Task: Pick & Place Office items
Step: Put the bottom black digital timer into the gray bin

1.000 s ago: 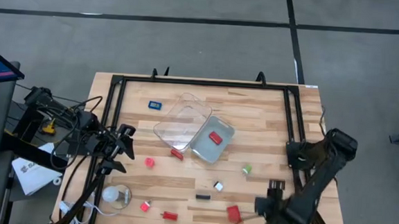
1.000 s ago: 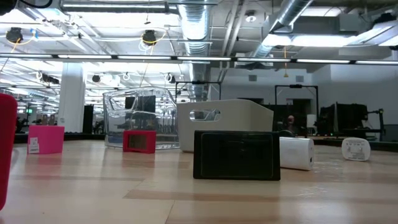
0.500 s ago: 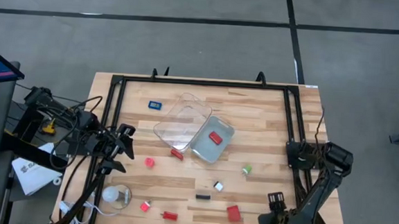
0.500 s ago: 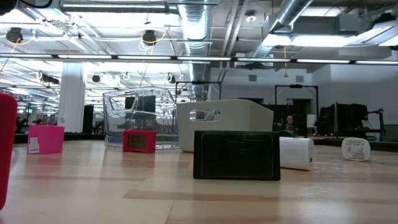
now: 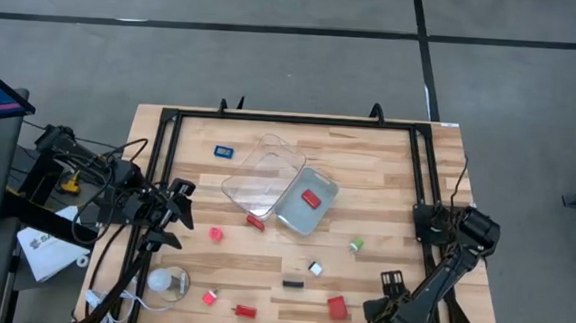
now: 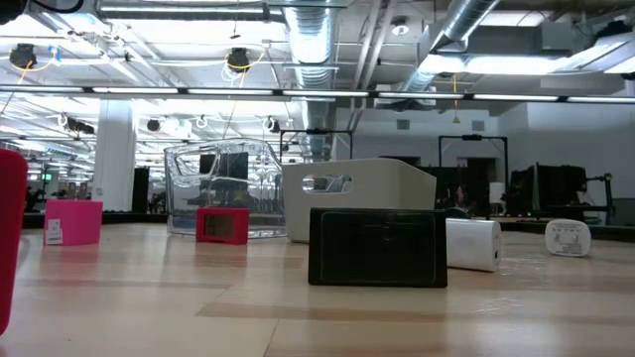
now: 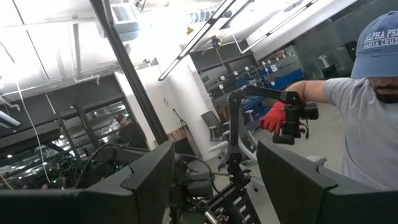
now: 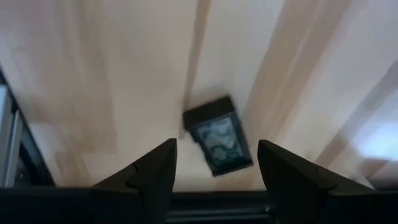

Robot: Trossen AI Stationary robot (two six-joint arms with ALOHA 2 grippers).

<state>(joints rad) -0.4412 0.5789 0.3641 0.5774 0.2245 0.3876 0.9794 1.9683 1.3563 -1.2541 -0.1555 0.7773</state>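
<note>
On the bench (image 5: 387, 173): one clear tray, one grey tray | six red pieces (image 5: 311, 199) | left tool (image 5: 178, 214) open | right tool (image 8: 217, 163) open, moved nearer the bench's front edge

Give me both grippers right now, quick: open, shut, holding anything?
Left gripper: open, empty, parked at the table's left edge.
Right gripper: open, empty, over a small black item on the wood near the front edge.

Small office items scattered mid-frame: red blocks (image 5: 336, 307) lower centre, blue piece (image 5: 223, 152) upper left, green piece (image 5: 356, 244) right, black piece (image 5: 293, 282) below centre
</note>
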